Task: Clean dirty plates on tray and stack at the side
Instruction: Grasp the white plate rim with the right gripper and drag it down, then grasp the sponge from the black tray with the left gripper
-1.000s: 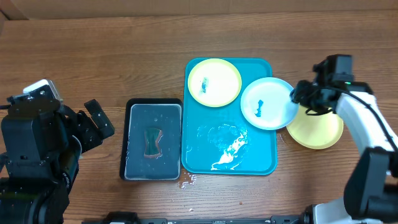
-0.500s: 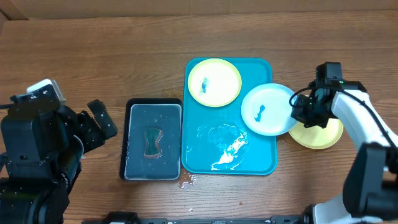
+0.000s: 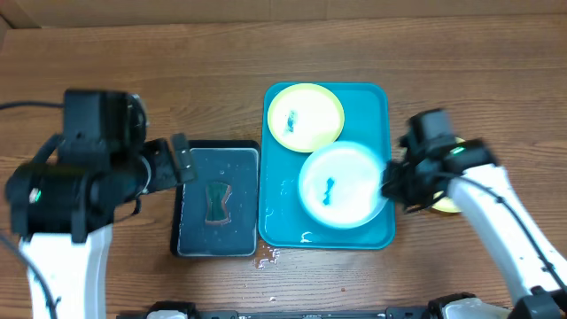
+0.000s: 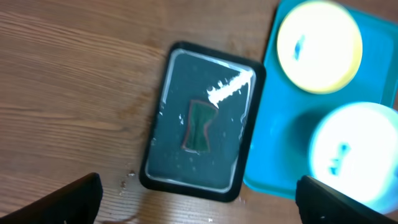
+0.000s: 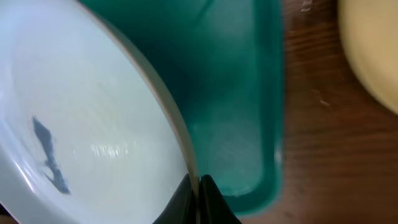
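**A:** From where I stand, what has the right pincer point(image 5: 199, 198) got?

**B:** Its fingertips are pinched almost together on the rim of the blue-rimmed plate point(image 3: 341, 186), gripping the plate's right edge. The plate's body lies to the left of the pincer, over the near half of the blue tray point(image 3: 383, 99). I cannot tell whether it rests there or hangs just above.

**A:** Is it dirty?

**B:** Yes, there is a dark smear point(image 3: 328, 188) at its centre, facing up.

**A:** And the other plates?

**B:** The green-rimmed plate point(image 3: 306, 117) sits at the tray's far end, also marked. A yellow plate point(image 5: 373, 50) lies off the tray on the table point(image 3: 133, 53), right of the pincer.

**A:** What about the left pincer point(image 3: 177, 162)?

**B:** It is spread wide and empty, above the black tray point(image 3: 188, 155). What looks like a sponge point(image 3: 217, 202) lies in that tray, with its long axis running toward and away from the robot.

**A:** So what does the next move turn on?

**B:** The sponge lies left of the held plate and nearer the left arm. I judge that arm should fetch it.
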Robot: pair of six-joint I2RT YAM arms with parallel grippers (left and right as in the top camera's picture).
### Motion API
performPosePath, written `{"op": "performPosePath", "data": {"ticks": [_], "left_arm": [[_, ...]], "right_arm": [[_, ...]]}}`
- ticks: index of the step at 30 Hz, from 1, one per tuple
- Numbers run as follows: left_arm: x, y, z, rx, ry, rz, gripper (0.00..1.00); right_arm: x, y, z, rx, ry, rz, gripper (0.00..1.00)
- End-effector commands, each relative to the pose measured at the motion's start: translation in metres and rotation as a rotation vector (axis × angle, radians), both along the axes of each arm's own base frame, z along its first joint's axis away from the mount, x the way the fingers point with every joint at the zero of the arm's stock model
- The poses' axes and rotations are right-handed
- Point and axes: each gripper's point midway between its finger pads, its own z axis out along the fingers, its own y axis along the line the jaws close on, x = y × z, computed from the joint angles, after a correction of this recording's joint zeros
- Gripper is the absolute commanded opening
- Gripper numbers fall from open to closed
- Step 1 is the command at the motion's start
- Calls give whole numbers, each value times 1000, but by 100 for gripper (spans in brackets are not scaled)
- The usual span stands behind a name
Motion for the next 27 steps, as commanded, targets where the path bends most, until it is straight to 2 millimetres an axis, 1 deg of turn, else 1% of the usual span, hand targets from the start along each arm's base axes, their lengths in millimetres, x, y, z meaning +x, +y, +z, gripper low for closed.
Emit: {"op": "performPosePath", "data": {"ticks": [1, 3, 5, 7, 8, 9, 10, 11, 12, 14, 16, 17, 18, 21, 24, 27], "left_arm": [[4, -16, -19, -46, 70, -123, 96], [6, -17, -32, -51, 120, -127, 96], [8, -17, -46, -51, 166, -125, 96], [9, -17, -64, -52, 206, -124, 95], [11, -17, -74, -54, 221, -123, 94], [13, -18, -85, -60, 234, -125, 93], [14, -19, -97, -60, 247, -126, 92], [14, -19, -107, -61, 261, -124, 91], [13, -20, -121, -61, 282, -126, 89], [12, -23, -143, -65, 315, -121, 88], [12, -29, -168, -60, 338, -132, 85], [13, -30, -174, -59, 342, -135, 84], [16, -33, -186, -59, 349, -136, 82], [23, -39, -212, -43, 371, -144, 71], [27, -38, -232, -11, 419, -118, 58], [23, -38, -252, 0, 492, -119, 52]], "right_arm": [[-16, 18, -31, -5, 29, -32, 4], [-15, 15, -48, -66, 4, -81, 4], [-10, 10, -54, -101, -23, -107, 4], [-2, 14, -54, -88, -56, -100, 4], [3, 16, -53, -79, -77, -95, 5], [8, 18, -51, -70, -101, -78, 12], [11, 20, -49, -64, -117, -60, 16], [13, 21, -47, -65, -126, -44, 16], [15, 22, -41, -67, -131, -24, 17], [16, 21, -29, -77, -135, -8, 19], [20, 20, -9, -90, -161, 10, 20], [21, 19, -2, -92, -172, 12, 20], [22, 20, 9, -89, -188, 19, 21], [24, 21, 38, -68, -241, 16, 22], [21, 19, 50, -58, -264, 14, 22], [11, 15, 50, -70, -234, 16, 22]]}}
